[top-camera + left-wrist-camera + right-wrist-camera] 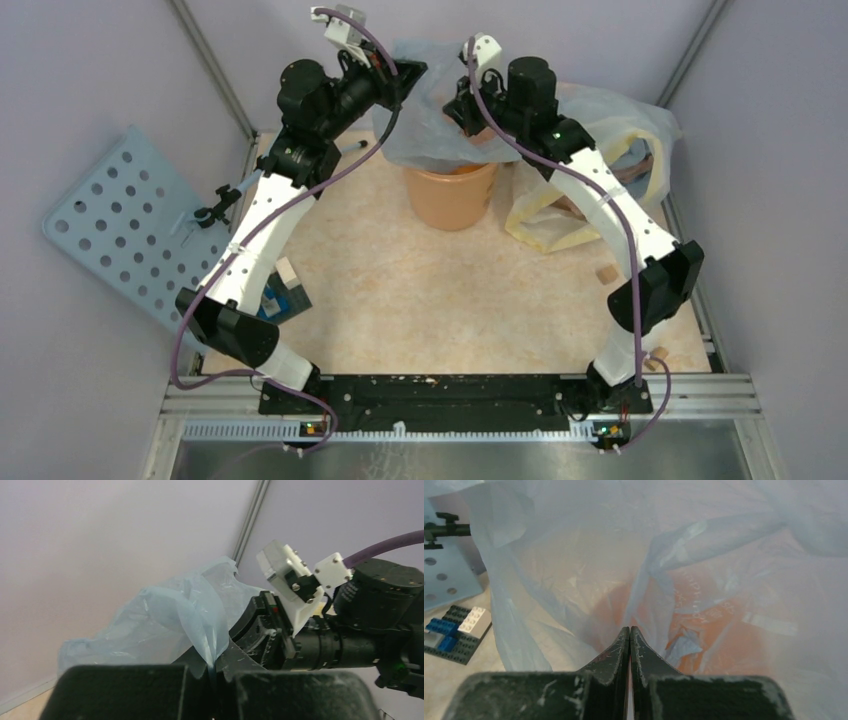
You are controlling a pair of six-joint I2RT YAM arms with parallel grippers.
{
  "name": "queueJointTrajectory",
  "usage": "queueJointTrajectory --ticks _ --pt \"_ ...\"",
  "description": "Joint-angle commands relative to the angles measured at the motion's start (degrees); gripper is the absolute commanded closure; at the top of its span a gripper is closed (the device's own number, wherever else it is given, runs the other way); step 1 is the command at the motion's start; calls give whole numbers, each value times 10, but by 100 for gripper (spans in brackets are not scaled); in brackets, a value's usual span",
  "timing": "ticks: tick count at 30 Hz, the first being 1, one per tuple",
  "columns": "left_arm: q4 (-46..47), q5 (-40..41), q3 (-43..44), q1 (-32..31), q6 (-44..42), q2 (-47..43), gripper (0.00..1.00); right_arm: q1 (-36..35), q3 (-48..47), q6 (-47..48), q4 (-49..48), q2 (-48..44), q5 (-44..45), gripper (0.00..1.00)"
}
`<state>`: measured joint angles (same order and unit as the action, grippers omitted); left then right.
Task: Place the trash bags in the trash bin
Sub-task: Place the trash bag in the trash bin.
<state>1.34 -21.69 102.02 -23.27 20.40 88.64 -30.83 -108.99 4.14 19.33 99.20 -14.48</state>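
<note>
Trash bag [425, 140]: I see it held up in the air, spread as a loose grey-blue sheet directly over the bin's mouth. Its lower folds drape onto the rim. From the right wrist view the orange shows through the film, so the bag hangs over the opening rather than sitting down inside.
Trash bin [450, 200]: upright at the far middle of the table, between the two arms. I cannot see its inside from above because the film covers it.
Left gripper [212, 672]: clamped on an upper edge of the bag, and a fold of film runs down into the slit between its fingers.
Right gripper [630, 632]: jaws pressed tip to tip against the film. I cannot tell whether any plastic is caught between them.
Done, by my reading: bag lifted and lined up over the bin.
Left, by my reading: lower it, push the film below the rim, let go with both arms.
</note>
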Motion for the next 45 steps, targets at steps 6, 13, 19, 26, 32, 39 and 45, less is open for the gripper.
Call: queueJointTrajectory --ticks 6,13,19,26,32,39,45 --pt "21 -58 1 10 28 -42 100 18 29 18 -81 49 -131 100" --pt "45 -102 -14 9 67 -54 100 18 88 45 -103 57 -126 100" --pt "52 -126 -15 10 87 -54 100 28 26 22 -33 114 -45 100" --pt "49 -135 -15 11 92 -63 100 38 34 20 -24 117 1 100" --pt "56 -156 -9 13 113 -72 100 40 5 0 33 118 113 100" --pt "21 -85 -11 26 101 -81 100 45 0 -16 107 59 195 100" --pt "31 -97 -17 61 134 -60 100 45 -11 -10 155 23 163 99"
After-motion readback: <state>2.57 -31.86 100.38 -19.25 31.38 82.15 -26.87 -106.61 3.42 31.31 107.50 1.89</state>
